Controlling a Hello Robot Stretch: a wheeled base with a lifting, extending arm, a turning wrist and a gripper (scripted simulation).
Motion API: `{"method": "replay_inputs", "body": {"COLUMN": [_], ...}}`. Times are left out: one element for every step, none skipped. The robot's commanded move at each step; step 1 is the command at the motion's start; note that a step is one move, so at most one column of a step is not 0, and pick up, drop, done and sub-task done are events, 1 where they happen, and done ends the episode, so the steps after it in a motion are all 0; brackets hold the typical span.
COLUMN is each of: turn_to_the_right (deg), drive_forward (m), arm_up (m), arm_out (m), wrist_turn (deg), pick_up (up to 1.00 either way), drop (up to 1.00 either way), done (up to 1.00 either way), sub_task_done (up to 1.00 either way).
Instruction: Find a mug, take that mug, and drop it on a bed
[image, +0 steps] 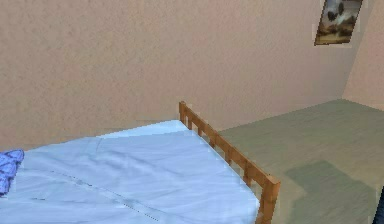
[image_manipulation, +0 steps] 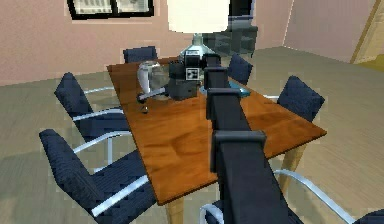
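Tool (image_manipulation: 166, 82) over table (image_manipulation: 180, 140), grip state can't tell | mug (image_manipulation: 150, 77) at tool's 9 o'clock | step: taking mug | next: lift clear, carry to bed (image: 120, 170)

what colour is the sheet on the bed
Light blue; the bed shows best in the forward view.

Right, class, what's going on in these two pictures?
The robot's arm reaches across a wooden dining table toward a pale mug near a lamp. Whether the jaws hold it cannot be told. Ahead stands a bed with a blue sheet, where the mug should go.
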Motion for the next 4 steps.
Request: {"method": "replay_inputs", "body": {"turn_to_the_right": [0.0, 0.0, 0.0, 0.0], "drive_forward": [0.0, 0.0, 0.0, 0.0], "arm_up": [0.0, 0.0, 0.0, 0.0], "arm_out": [0.0, 0.0, 0.0, -0.36], "wrist_turn": [-45.0, -45.0, -9.0, 0.0], "pick_up": [0.0, 0.0, 0.0, 0.0], "drop": [0.0, 0.0, 0.0, 0.0], "done": [0.0, 0.0, 0.0, 0.0], "sub_task_done": [0.0, 0.0, 0.0, 0.0]}}
